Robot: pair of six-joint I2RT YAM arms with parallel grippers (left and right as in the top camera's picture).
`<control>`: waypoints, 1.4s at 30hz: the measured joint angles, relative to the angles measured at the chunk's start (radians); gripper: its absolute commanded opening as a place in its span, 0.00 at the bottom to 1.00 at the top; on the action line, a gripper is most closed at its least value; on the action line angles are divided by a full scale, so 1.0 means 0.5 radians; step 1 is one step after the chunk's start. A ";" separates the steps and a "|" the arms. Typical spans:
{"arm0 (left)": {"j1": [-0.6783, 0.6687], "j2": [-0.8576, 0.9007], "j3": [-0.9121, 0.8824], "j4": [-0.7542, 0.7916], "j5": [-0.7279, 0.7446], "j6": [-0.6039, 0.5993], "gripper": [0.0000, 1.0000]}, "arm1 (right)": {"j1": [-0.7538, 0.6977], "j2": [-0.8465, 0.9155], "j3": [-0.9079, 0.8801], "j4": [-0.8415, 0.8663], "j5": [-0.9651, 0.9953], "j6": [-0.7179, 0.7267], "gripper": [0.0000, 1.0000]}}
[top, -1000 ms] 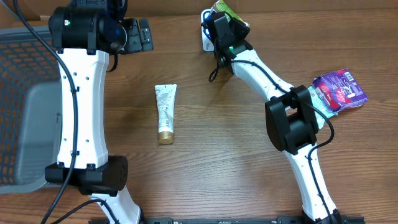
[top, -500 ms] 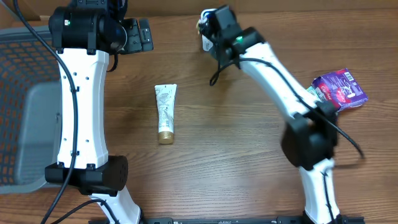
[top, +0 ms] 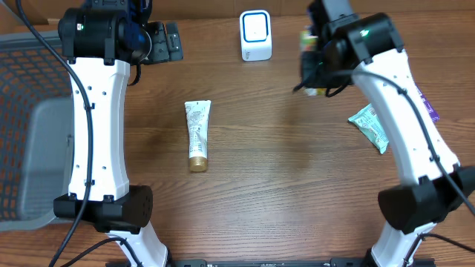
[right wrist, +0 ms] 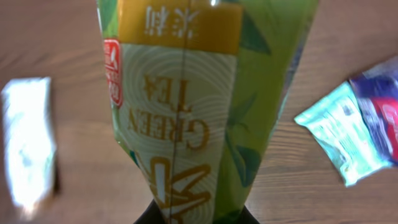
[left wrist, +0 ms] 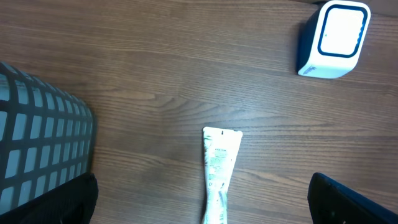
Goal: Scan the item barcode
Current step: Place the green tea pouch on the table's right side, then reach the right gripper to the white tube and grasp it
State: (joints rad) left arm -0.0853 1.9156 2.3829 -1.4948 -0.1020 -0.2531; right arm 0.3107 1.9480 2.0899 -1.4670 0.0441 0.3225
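Green tea packet [right wrist: 186, 106] hangs above the worktop [top: 267, 193], pinched in the narrow jaws of the right gripper [top: 318, 65], off to the right of the scanner [top: 256, 35]. Its barcode isn't visible, so it probably faces elsewhere. The left gripper [top: 162, 41] hovers idle, jaws wide.

Looks like a mock shop checkout rigged up in a robotics lab. A little white-and-blue barcode scanner [top: 256, 35] stands on a wood-grain table [top: 282, 185], with a grey mesh shopping basket [top: 18, 81] at the edge and packaged retail goods around (a tube [top: 197, 135], a green tea packet [right wrist: 199, 106], a teal sachet [top: 369, 127]). The white robot arms [top: 96, 126] say lab, not real store.
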 measured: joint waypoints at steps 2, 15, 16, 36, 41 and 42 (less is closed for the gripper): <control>0.000 0.000 0.000 -0.001 0.000 0.000 1.00 | -0.108 0.028 -0.153 0.121 0.013 0.121 0.04; 0.000 0.000 0.000 -0.001 0.000 0.000 0.99 | -0.610 0.098 -1.288 1.191 0.022 0.463 0.24; 0.000 0.001 0.000 0.001 0.000 0.000 1.00 | -0.620 0.098 -1.319 1.241 0.022 0.462 0.31; 0.000 0.000 0.000 0.000 0.000 0.000 0.99 | -0.606 -0.016 -0.649 0.356 -0.671 0.067 1.00; 0.000 0.001 0.000 0.000 0.000 0.000 1.00 | -0.390 -0.033 -0.639 0.565 -1.059 -0.078 1.00; 0.000 0.000 0.000 0.000 0.000 0.000 1.00 | -0.341 -0.025 -0.639 0.629 -1.088 -0.080 1.00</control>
State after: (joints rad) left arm -0.0853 1.9156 2.3829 -1.4948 -0.1020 -0.2531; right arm 0.1402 1.9354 1.7706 -1.1522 -0.4999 0.2825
